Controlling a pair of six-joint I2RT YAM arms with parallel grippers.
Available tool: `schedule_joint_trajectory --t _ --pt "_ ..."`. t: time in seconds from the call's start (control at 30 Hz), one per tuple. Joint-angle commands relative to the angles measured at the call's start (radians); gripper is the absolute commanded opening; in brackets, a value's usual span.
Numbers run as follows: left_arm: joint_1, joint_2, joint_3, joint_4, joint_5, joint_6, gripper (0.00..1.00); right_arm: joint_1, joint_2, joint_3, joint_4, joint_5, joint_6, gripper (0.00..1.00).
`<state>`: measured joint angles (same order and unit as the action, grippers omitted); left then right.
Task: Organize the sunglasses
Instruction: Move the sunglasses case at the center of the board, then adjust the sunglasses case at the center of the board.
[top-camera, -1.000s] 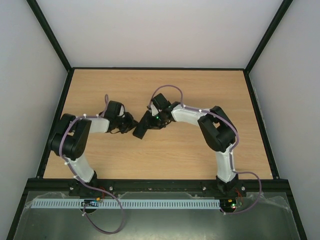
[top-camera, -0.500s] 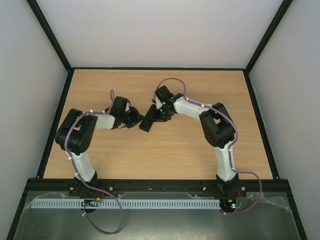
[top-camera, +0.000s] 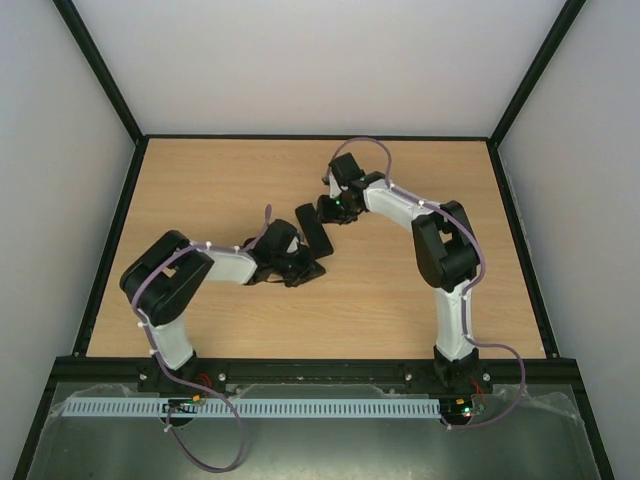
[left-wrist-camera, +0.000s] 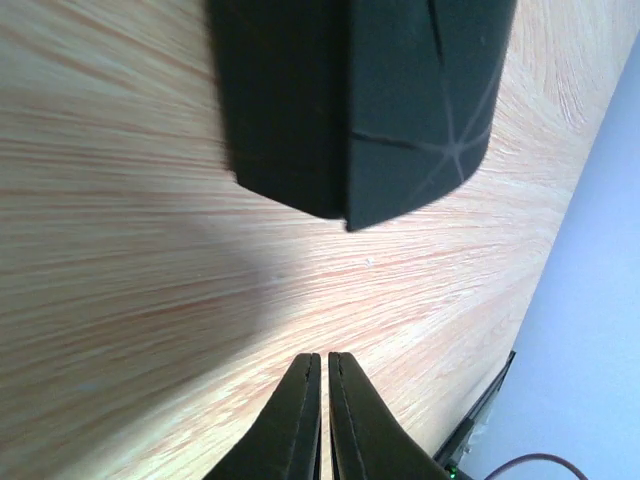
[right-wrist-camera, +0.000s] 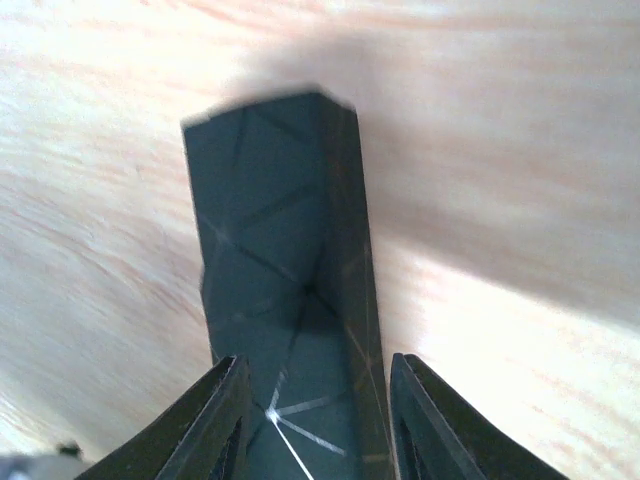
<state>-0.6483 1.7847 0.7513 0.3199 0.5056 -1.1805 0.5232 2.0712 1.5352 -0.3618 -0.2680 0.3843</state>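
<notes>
The right hand (right-wrist-camera: 312, 400), spread around the black case (right-wrist-camera: 290, 270), is swinging it farther out across the table (top-camera: 200, 180) while the left hand (left-wrist-camera: 323, 380), pressed together, is following beside it; sunglasses unseen.

black case (right-wrist-camera: 290, 270) blurred and cut off at right wrist frame's bottom, contents hidden

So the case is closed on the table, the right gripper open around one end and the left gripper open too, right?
Not quite: the left gripper is shut, fingertips together, as the left wrist view shows. The case is closed on the table, with the right gripper open around one end.
</notes>
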Motion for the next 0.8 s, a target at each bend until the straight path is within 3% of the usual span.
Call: schedule_joint_trajectory --t 0.0,0.2,0.4,0.5,0.6,0.77 --pt "-0.032 0.056 0.067 0.043 -0.007 -0.039 0.06 -0.021 0.037 0.11 -0.091 0.052 -0.045 0.41" --pt "-0.03 0.163 0.212 -0.018 -0.021 0.059 0.06 -0.077 -0.055 0.06 -0.111 0.09 -0.047 0.45" --pt "-0.031 0.178 0.316 -0.068 0.011 0.152 0.1 -0.081 -0.224 -0.139 -0.061 0.091 -0.018 0.46" --pt "-0.02 0.202 0.389 -0.136 0.077 0.207 0.05 -0.081 -0.29 -0.213 -0.042 0.089 0.002 0.46" --pt "-0.036 0.094 0.361 -0.263 0.048 0.266 0.06 -0.081 -0.349 -0.267 -0.045 0.072 0.009 0.46" --pt "-0.025 -0.227 0.152 -0.351 -0.026 0.25 0.09 -0.012 -0.433 -0.383 0.043 -0.069 0.04 0.45"
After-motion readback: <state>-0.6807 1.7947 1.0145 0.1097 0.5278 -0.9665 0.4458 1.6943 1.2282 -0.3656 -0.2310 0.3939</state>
